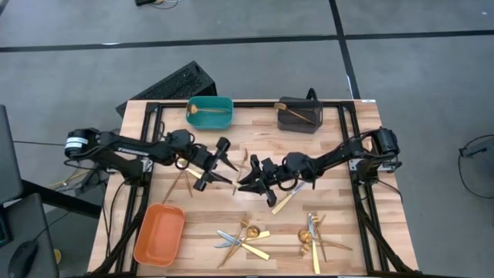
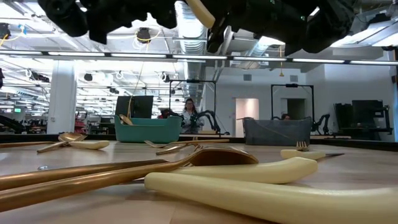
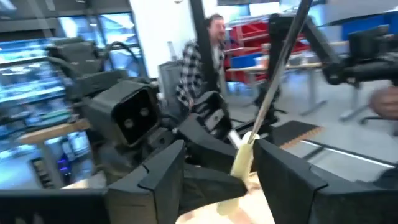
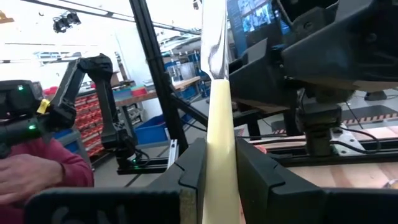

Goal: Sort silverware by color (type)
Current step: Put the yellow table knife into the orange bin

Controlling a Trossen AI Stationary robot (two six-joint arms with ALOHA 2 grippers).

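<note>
A knife [image 4: 219, 118] with a pale handle and a silver blade is up in the air over the table's middle [image 1: 244, 164]. My right gripper [image 4: 221, 163] is shut on it [image 1: 253, 179]. My left gripper [image 3: 221, 171] is open and faces the right one from the table's left [image 1: 224, 158]. Its two fingers stand on either side of the pale handle [image 3: 241, 163]; whether they touch it cannot be told. More silverware lies flat on the wood: gold pieces and knives in two heaps [image 1: 245, 235] [image 1: 312, 235], one knife [image 1: 287, 197], and forks [image 1: 185, 181]. My right gripper pinches the knife by its pale handle [image 4: 219, 134] between the two fingers. The knife lies along the fingers, and its silver blade [image 4: 212, 37] sticks out past their tips. It is lifted clear of the table, with the handle showing high up in the low view [image 2: 200, 11].
A teal bin [image 1: 210, 110] with a gold spoon and a dark grey bin [image 1: 299, 116] with a gold piece stand at the far edge. An orange bin [image 1: 160, 234] sits near the left corner. Black frame rails [image 1: 363, 193] run along both sides. People show in the room beyond.
</note>
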